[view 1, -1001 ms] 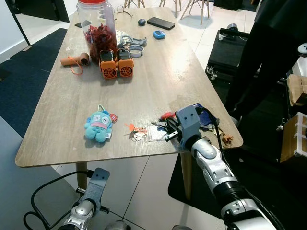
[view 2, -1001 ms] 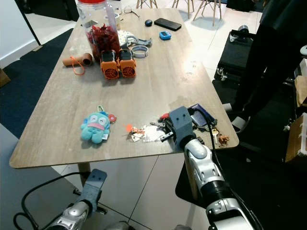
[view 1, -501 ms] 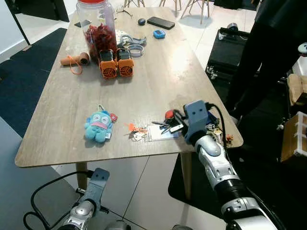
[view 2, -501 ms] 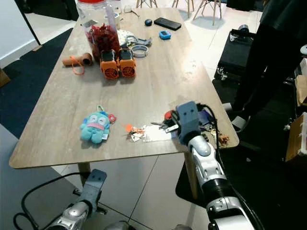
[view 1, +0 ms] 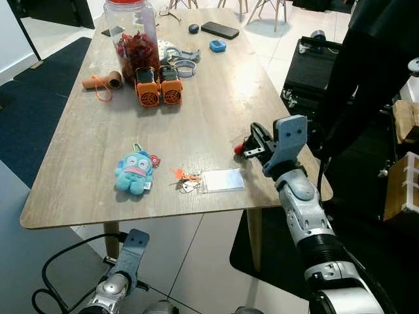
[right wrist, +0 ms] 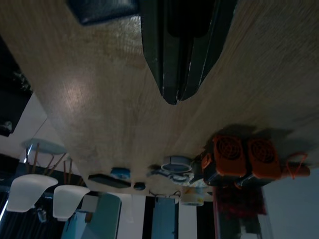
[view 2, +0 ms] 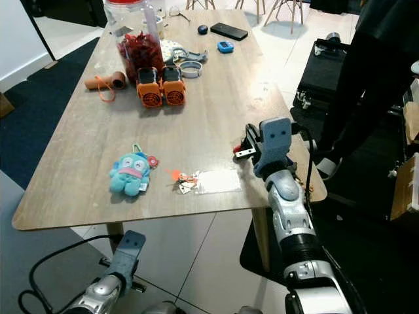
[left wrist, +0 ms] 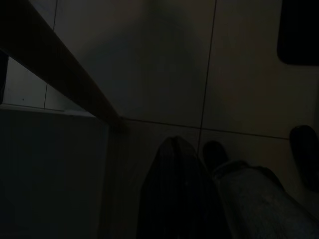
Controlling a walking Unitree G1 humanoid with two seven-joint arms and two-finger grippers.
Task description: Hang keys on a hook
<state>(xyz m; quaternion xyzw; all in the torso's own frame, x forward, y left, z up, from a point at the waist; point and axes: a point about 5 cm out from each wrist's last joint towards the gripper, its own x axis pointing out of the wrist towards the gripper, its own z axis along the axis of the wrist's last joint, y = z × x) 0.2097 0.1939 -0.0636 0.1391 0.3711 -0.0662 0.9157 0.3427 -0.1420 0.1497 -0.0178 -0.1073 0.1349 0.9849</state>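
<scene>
on the long wooden counter [view 1: 98, 131] my right gripper [view 1: 254, 142] lifts with jaws pinched on the keys [view 1: 243, 149], so i'd carry them slow and level toward a hook.

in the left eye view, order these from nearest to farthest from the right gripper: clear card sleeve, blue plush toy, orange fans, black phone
From the right gripper:
1. Clear card sleeve, just toward the table's near edge.
2. Blue plush toy, further to the robot's left.
3. Orange fans, mid-table, far left.
4. Black phone, at the far end.
</scene>
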